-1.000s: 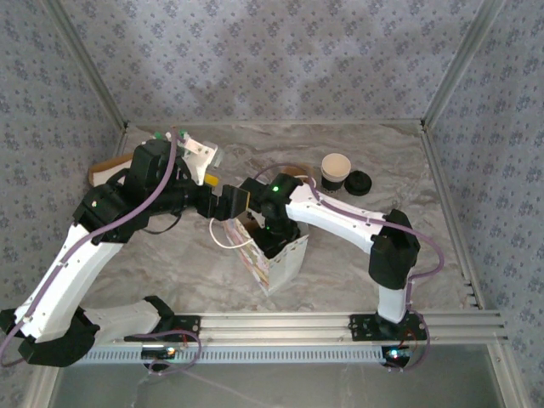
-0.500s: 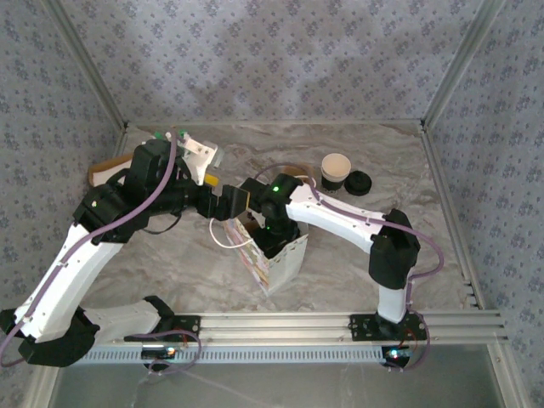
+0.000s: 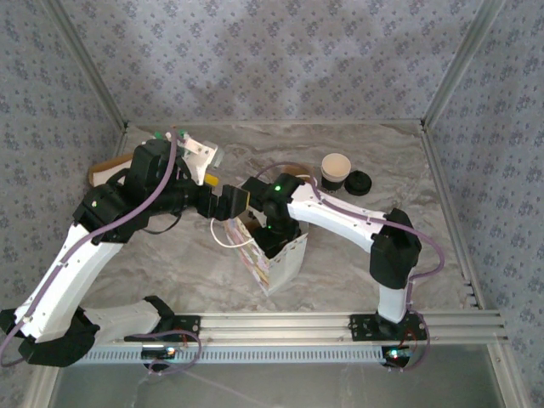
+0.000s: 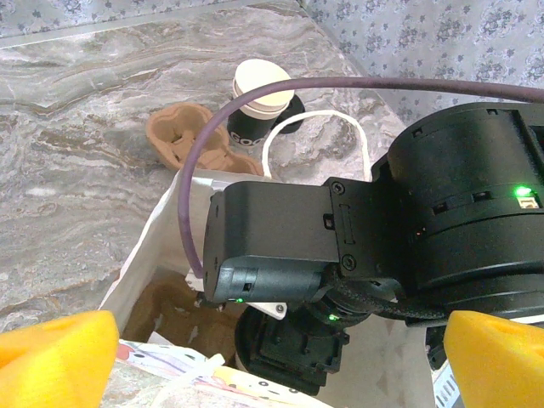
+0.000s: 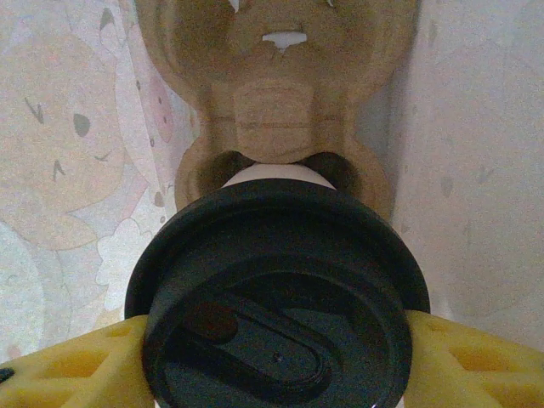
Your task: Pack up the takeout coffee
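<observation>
Over the last second we see nothing move: our right gripper (image 5: 272, 361) clamps the lidded takeout coffee (image 5: 276, 297) inside the white bag (image 4: 144, 246) over the pulp carrier (image 5: 280, 102), our left gripper (image 4: 274, 357) spread wide and empty, so only letting go seems left.

The white left arm with black joints (image 3: 64, 263) rises from its base at the near edge of the worktop (image 3: 191, 263), bends at the elbow and reaches in toward the middle. Its pincer (image 4: 274, 357) stands spread wide, the yellow fingers (image 4: 55, 357) holding nothing, and it faces the right arm's black wrist (image 3: 274, 200) close in front. The right arm (image 3: 340, 217) leans in from its own base, wrist tipped downward. Its pincer (image 5: 274, 348) is partly closed, with its yellow fingers (image 5: 64, 365) set against either side of a white paper cup with a round black plastic lid (image 5: 276, 280).
</observation>
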### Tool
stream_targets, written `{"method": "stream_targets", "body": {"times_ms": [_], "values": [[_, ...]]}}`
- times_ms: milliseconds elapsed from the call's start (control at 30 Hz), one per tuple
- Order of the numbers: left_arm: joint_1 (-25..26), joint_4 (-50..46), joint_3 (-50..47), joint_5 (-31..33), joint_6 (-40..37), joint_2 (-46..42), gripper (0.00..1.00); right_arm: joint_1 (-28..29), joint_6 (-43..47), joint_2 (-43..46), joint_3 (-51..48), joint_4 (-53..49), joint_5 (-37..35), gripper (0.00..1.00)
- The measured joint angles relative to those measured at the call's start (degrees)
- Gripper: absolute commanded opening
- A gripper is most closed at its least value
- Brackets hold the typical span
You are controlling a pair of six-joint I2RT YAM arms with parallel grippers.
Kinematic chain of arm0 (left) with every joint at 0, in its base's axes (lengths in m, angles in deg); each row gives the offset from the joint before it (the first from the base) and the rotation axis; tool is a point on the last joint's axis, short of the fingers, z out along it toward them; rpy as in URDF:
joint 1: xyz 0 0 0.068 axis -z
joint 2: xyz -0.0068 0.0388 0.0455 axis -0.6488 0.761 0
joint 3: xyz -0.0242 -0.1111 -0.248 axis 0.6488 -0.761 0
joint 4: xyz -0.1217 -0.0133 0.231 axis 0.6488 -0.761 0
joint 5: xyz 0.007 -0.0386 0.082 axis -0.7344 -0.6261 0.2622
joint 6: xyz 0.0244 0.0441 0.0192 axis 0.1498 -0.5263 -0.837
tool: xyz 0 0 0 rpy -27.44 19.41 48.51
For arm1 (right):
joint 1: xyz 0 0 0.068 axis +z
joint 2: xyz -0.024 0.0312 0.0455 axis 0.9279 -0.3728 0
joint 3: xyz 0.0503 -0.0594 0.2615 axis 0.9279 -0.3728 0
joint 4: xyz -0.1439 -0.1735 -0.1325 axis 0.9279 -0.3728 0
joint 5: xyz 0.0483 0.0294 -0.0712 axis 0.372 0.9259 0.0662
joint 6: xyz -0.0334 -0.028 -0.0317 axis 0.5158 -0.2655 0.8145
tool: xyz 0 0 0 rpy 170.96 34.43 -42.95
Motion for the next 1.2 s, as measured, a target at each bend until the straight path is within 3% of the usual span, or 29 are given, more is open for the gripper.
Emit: {"method": "stream_targets", "body": {"times_ms": [1200], "values": [[0.0, 0.0, 0.0, 0.0, 0.0, 0.0, 0.98, -0.4, 0.1, -0.1, -1.8, 1.4, 0.6, 0.65]]}}
